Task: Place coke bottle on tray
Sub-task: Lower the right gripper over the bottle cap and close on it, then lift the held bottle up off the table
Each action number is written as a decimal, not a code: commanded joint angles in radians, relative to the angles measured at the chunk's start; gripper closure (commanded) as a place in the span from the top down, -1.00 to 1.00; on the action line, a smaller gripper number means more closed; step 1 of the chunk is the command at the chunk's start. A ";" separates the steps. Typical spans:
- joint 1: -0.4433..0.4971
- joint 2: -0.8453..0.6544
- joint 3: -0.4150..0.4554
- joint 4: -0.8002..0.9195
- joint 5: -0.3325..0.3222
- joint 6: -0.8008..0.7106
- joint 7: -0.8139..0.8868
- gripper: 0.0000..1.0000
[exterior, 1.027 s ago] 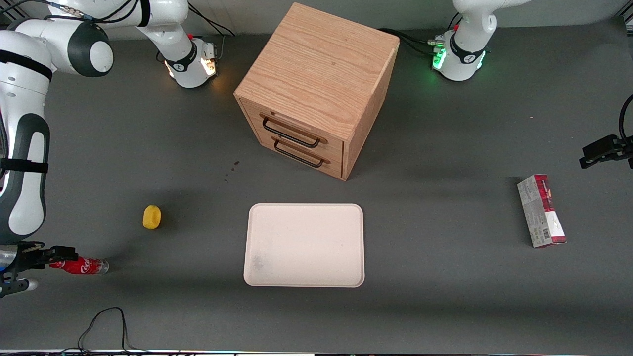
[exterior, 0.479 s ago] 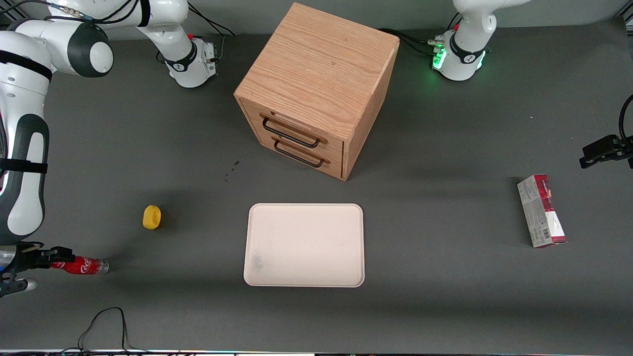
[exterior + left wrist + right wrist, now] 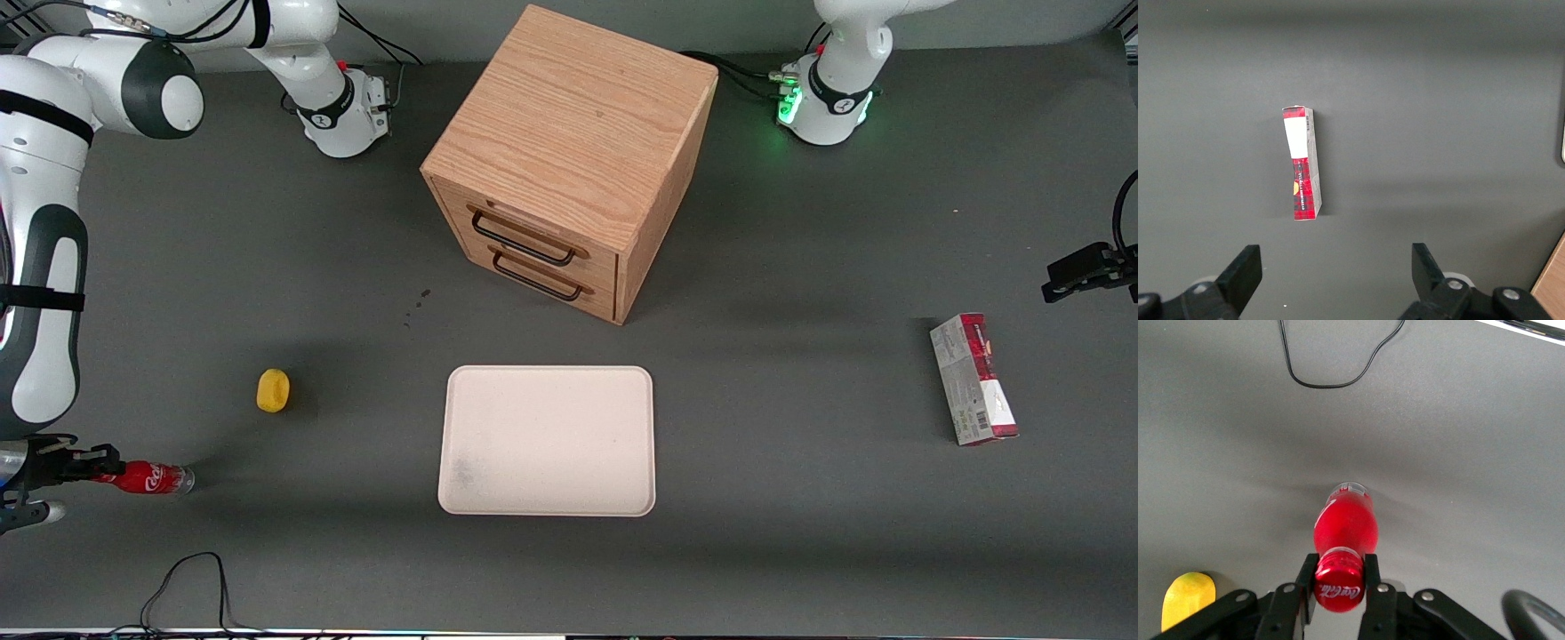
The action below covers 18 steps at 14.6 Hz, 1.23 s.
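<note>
From the front, the coke bottle (image 3: pixel 147 478) stands upright on the dark table (image 3: pixel 800 533) at the working arm's end, a slim red body with white script, its clear base down and its cap end at the gripper (image 3: pixel 93 468). The gripper sits well above the table there, but this view does not settle how its fingers stand. The cream tray with rounded corners rests flat, well apart from the bottle, in front of the wooden drawer cabinet (image 3: pixel 569 160). A small yellow object (image 3: pixel 273 390) lies near the bottle, farther from the camera than it. A red-and-grey carton (image 3: pixel 973 379) lies toward the parked arm's end.

The right wrist view looks along the bottle (image 3: pixel 1345 530) from its cap: the red cap with white lettering sits clamped between the two black fingers (image 3: pixel 1373 577) of the gripper (image 3: pixel 1338 577), touching both. The yellow object (image 3: pixel 1187 599) and a black cable (image 3: pixel 1338 360) on the table also show here.

The left wrist view shows the carton (image 3: pixel 1303 163) lying flat on the table, with its white label panel plain.
</note>
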 commanded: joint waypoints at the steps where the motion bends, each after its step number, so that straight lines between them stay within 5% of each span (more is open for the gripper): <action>1: 0.005 -0.025 -0.004 0.023 -0.004 -0.030 -0.022 -1.00; 7: 0.031 -0.233 -0.004 -0.016 -0.005 -0.355 0.027 -1.00; 15: 0.037 -0.758 -0.005 -0.501 -0.056 -0.355 0.059 -1.00; 18: 0.037 -0.838 -0.001 -0.562 -0.057 -0.360 0.079 -1.00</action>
